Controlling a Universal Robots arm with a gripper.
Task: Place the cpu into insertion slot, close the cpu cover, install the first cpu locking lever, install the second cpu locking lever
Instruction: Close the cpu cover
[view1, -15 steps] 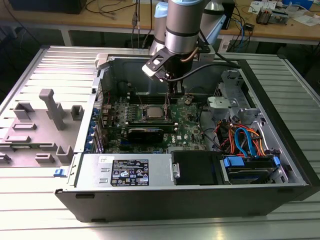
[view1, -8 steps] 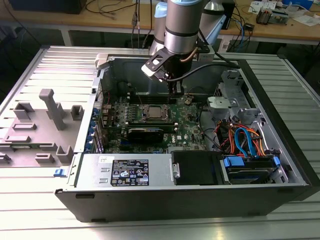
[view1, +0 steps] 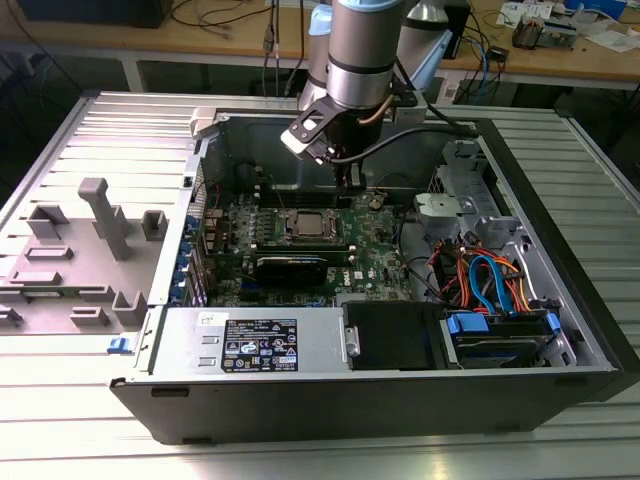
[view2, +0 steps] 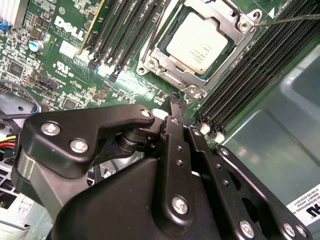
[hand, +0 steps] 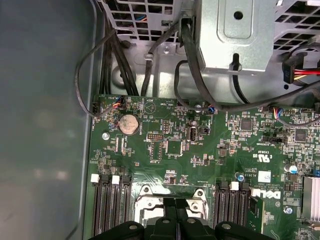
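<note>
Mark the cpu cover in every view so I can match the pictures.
Exterior view: the thin silver square-windowed metal cpu cover lies on the green motherboard, toward the exterior view's left of the black claw.
Second wrist view: the cover frames the flat silver-grey cpu, just past the claw's tips.
First wrist view: the cover is partly hidden behind the claw.
Shared landmark: long black memory slots flanking it on both sides.

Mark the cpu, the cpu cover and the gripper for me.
cpu (view2: 200, 42): second wrist view, middle of its metal top.
cpu cover (view2: 231, 14): second wrist view, frame edge by the window.
gripper (view2: 177, 102): second wrist view, between its fingertips.
</note>
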